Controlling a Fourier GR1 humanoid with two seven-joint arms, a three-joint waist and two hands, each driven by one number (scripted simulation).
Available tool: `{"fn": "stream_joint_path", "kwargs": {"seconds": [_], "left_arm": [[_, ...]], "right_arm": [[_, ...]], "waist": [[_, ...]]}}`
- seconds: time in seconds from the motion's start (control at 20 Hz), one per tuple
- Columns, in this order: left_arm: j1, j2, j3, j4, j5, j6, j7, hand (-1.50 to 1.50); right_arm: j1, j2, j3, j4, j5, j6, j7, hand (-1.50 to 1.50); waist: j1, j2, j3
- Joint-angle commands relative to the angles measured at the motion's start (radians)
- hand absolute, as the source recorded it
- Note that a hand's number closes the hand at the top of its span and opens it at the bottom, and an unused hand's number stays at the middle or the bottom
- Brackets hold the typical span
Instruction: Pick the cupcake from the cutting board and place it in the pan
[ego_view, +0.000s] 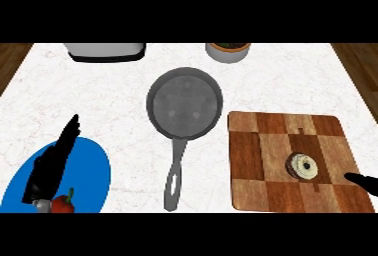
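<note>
Right hand (363, 181) beside cupcake (303, 166) — seemingly apart — on cutting board (258, 150).

There is one view only, taken from the robot's head and aimed steeply down at the counter (280, 80). It stands close enough that the counter fills nearly the whole width, with wood floor (11, 55) showing at both upper corners. The left hand (52, 165) and right hand (363, 181) enter from the near, lower side. The pan (184, 102) lies mid-view.
</note>
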Motion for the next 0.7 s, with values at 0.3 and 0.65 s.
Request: {"fn": "stream_joint_path", "kwargs": {"seconds": [0.3, 0.65], "left_arm": [[-0.007, -0.02, -0.01, 0.002, -0.02, -0.01, 0.019, 0.0], [-0.018, -0.03, -0.011, -0.032, -0.04, -0.022, 0.063, 0.0]], "right_arm": [[0.009, -0.311, -0.003, -0.175, -0.023, 0.305, 0.274, -1.5], [-0.144, -0.311, 0.056, -0.269, -0.029, 0.426, 0.505, -1.5]], "waist": [[0.031, 0.006, 0.002], [0.036, 0.006, 0.003]]}}
